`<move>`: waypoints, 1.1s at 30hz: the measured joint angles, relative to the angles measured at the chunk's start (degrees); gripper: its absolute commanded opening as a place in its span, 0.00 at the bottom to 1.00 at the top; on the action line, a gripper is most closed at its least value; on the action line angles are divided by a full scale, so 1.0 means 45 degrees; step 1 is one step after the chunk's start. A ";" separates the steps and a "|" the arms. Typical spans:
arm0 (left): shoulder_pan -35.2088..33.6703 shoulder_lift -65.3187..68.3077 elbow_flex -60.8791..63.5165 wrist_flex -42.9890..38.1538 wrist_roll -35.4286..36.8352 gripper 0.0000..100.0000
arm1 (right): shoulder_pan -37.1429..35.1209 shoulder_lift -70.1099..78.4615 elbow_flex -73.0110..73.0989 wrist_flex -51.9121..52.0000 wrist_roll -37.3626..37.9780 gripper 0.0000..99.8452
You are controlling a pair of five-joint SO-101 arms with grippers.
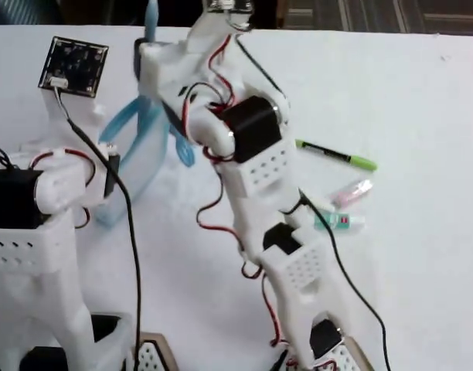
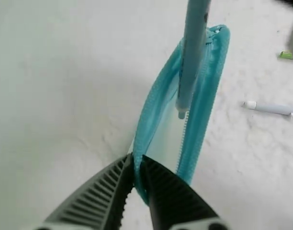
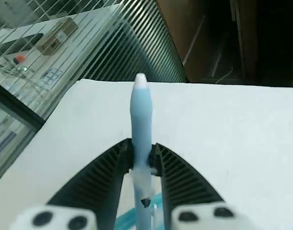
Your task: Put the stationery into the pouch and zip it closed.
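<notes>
High view looks down over the white table (image 1: 422, 93). Both wrist views sit close, sharing the slim light-blue plastic pen (image 2: 192, 48).

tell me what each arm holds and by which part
Left gripper: pouch, by the rim at one end of its mouth. Right gripper: blue pen, partway along its barrel.
</notes>
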 measured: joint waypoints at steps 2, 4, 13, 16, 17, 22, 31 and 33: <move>0.0000 0.0000 0.0000 0.0000 0.0000 0.02 | -0.0137 0.0000 0.0000 0.0274 0.0078 0.02; 0.0000 0.0000 0.0000 0.0000 0.0000 0.02 | -0.0176 -0.0098 0.0000 0.0664 0.0078 0.03; 0.0000 0.0000 0.0000 0.0000 0.0000 0.02 | -0.0137 -0.0742 0.0000 0.1172 0.0078 0.32; 0.0000 0.0000 0.0000 0.0000 0.0000 0.02 | -0.0117 -0.1055 0.0000 0.1172 0.0078 0.34; 0.0000 0.0000 0.0000 0.0000 0.0039 0.02 | -0.0137 -0.1114 0.0000 0.1172 0.0078 0.34; 0.0000 0.0000 0.0000 0.0000 0.0274 0.02 | -0.0137 -0.1543 0.0000 0.1172 0.0078 0.34; 0.0000 0.0000 0.0000 0.0000 0.0293 0.02 | 0.2129 -0.2149 0.0059 0.2129 0.4142 0.24; 0.0000 0.0000 0.0000 0.0000 0.0293 0.02 | 0.3087 -0.2149 0.0449 0.2168 0.5822 0.27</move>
